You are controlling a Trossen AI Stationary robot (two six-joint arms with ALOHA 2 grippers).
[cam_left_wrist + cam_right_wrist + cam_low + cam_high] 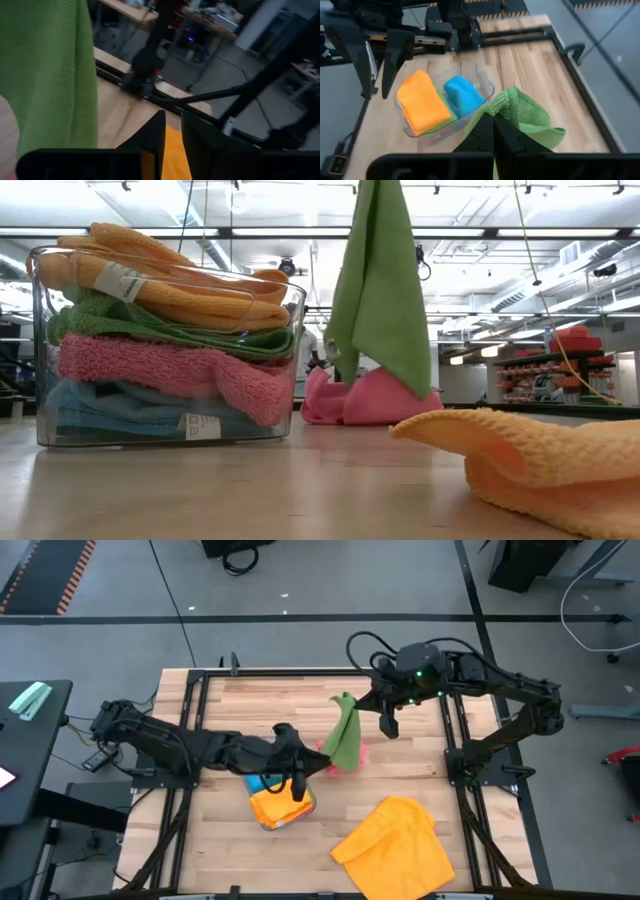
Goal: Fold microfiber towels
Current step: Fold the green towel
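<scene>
right gripper point(492, 131) of mine is clamped shut on one corner of the green towel point(346, 732), holding it up over the middle of the table so the cloth hangs in a long limp drape, its lower edge trailing down to the pink towel point(365, 402) crumpled beneath it. left gripper point(295, 783) hovers just left of that drape, above the clear tray point(270, 415) of stacked folded towels, fingers point(155, 137) a narrow gap apart and holding nothing that i can see. the orange towel point(395, 845) lies rumpled at the near right. i judge the green cloth light, soft and floppy, with no stiffness to keep a shape, so it will sag from any single pinch. its nap looks grippy rather than slick. a second hold is best taken on a free hanging corner or along the side edge, so the cloth spreads flat between both grippers.
</scene>
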